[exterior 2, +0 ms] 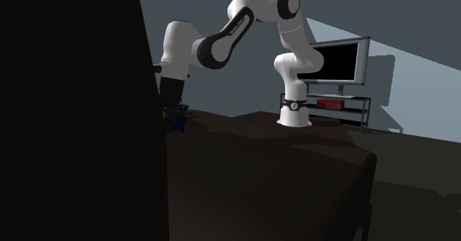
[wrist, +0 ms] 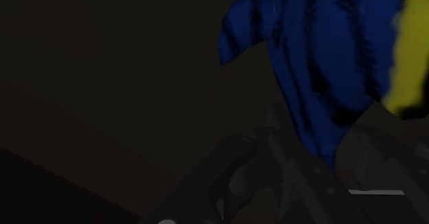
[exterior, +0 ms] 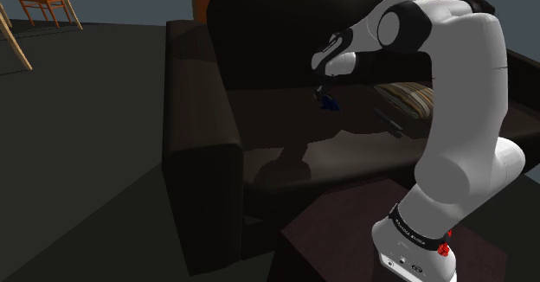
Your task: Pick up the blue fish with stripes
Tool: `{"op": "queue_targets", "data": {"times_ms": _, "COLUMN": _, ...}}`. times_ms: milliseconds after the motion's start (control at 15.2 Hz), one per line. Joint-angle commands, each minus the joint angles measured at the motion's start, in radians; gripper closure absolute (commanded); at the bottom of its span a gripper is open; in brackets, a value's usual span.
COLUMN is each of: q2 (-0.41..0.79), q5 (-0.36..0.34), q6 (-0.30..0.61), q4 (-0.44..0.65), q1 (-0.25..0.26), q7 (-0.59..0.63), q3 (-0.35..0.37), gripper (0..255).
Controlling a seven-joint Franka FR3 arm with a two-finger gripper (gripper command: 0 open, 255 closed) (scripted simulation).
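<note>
Blue with dark stripes and a yellow patch, the fish (wrist: 323,71) looms right up against the wrist camera, close in at the jaws. Clamped or loose? Too dim, I cannot tell. From the shoulder, it's just beneath the white arm (exterior: 459,107), over the dark sofa (exterior: 199,150), with a striped cushion (exterior: 414,97) near.

This is a living room in someone's home, dimly lit. A big dark sofa (exterior: 203,150) has a striped cushion (exterior: 411,97) on its seat, and a flat television (exterior 2: 340,63) sits on a low open-shelved rack (exterior 2: 347,97). A wooden chair (exterior: 41,2) stands off beyond the sofa's arm — all ordinary household furniture.
</note>
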Motion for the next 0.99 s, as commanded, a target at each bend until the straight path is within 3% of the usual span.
{"op": "queue_targets", "data": {"times_ms": 0, "q2": -0.014, "q5": -0.004, "q6": -0.017, "q4": 0.003, "q1": 0.002, "q7": 0.001, "q3": -0.003, "gripper": 255}}
{"op": "queue_targets", "data": {"times_ms": 924, "q2": -0.110, "q5": -0.031, "q6": -0.138, "q4": 0.030, "q1": 0.017, "q7": 0.013, "q3": -0.024, "gripper": 255}}
